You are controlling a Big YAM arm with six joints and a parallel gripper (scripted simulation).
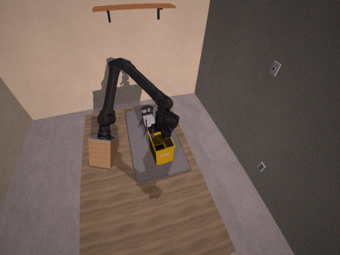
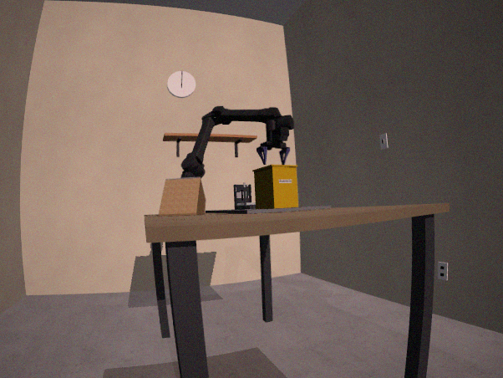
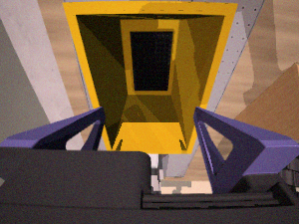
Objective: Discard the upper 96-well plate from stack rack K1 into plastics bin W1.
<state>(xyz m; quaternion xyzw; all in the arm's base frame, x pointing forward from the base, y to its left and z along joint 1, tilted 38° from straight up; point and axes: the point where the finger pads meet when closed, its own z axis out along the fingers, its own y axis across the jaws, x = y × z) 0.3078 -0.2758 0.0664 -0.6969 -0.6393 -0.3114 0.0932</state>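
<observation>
The yellow plastics bin W1 stands upright on the grey mat; it also shows in the exterior view and in the wrist view. A dark 96-well plate lies deep inside the bin, well below the rim; it shows as a dark patch in the bin. My gripper hangs open and empty just above the bin's mouth, its purple fingers spread wide. The stack rack K1 stands behind the bin with a plate on it.
The arm's base sits on a wooden block to the left of the grey mat. A wall shelf hangs high behind. The table's edges lie well away from the bin.
</observation>
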